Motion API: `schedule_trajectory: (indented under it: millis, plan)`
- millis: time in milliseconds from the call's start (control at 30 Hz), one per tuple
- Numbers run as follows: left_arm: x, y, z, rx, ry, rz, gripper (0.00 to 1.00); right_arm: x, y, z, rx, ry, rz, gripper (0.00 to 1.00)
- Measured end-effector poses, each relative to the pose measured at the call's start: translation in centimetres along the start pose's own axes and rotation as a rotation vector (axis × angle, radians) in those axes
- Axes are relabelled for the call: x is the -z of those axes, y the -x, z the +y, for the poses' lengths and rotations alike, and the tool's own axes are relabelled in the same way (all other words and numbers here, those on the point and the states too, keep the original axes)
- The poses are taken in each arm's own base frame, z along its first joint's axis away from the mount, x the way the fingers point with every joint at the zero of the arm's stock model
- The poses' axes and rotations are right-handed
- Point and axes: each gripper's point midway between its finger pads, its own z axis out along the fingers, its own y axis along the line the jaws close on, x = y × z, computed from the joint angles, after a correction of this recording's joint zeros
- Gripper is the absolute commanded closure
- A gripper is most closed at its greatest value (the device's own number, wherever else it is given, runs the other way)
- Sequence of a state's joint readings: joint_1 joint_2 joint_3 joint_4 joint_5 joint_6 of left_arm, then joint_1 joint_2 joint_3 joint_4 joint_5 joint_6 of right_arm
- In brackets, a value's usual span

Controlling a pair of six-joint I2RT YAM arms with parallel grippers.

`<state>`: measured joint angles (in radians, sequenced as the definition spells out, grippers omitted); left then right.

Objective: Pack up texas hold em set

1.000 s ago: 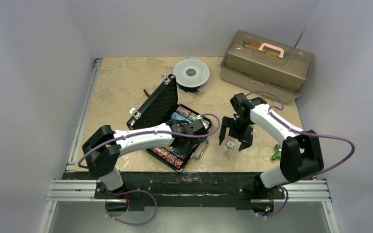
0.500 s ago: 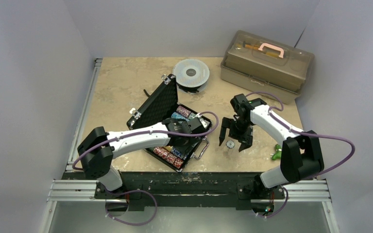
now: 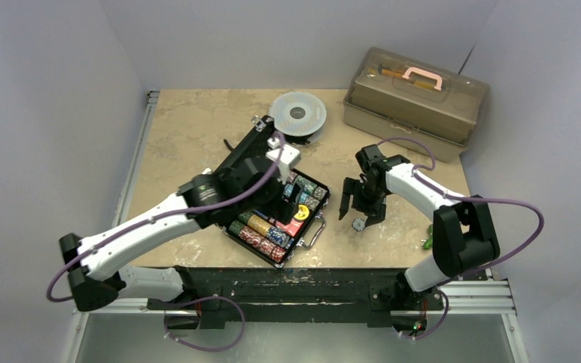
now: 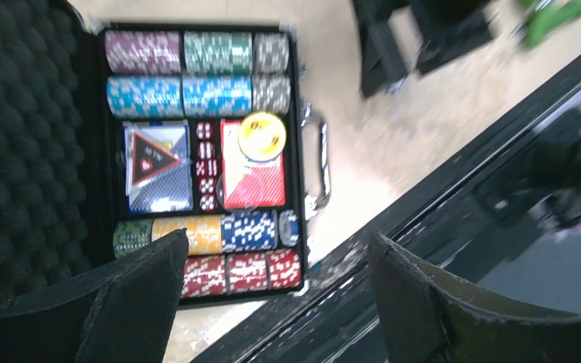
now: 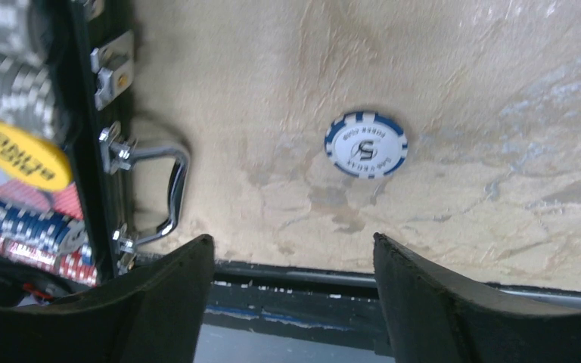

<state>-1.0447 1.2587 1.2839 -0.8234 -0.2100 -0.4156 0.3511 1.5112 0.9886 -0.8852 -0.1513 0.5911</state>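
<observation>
Near the middle of the table (image 3: 189,128) the black briefcase (image 3: 247,153) lies open, its foam-lined lid (image 4: 23,151) propped up on the far-left side. Rows of poker chips (image 4: 185,94) in purple, green, grey and blue fill the top of the tray, and green, yellow, blue and red rows fill the bottom. Between them sit a blue card deck (image 4: 157,168), a column of dice (image 4: 206,162) and a red card deck (image 4: 253,185) with a yellow disc (image 4: 261,134) lying on it. The left claw (image 4: 276,242) hangs above the case, fingers spread and holding nothing. Just right of the silver handle (image 5: 168,189), one blue-and-white chip (image 5: 366,144) lies flat on the table outside the case. The right claw (image 5: 287,246) hovers over it, jaws apart and empty. A brown toolbox (image 3: 416,94) and a grey spool (image 3: 297,113) stand at the back.
</observation>
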Motion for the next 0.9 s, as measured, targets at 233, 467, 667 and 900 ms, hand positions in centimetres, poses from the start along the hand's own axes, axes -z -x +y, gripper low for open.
schedule_trajectory:
  millis: [233, 467, 667, 900]
  plan:
    - [6.2, 5.4, 0.0, 0.191, -0.126, -0.252, 0.1, -2.0, 0.4, -1.2, -0.021, -0.065, -0.001, 0.19]
    - [7.1, 6.2, -1.1, 0.214, -0.188, -0.27, 0.1, -3.5, 0.8, -2.0, -0.021, -0.109, -0.003, 0.3]
    - [7.2, 6.3, -1.2, 0.214, -0.196, -0.273, 0.1, -4.1, 1.2, -2.7, -0.02, -0.139, -0.037, 0.4]
    - [7.3, 6.3, -1.2, 0.214, -0.196, -0.272, 0.1, -4.4, 1.3, -3.3, -0.041, -0.17, -0.061, 0.43]
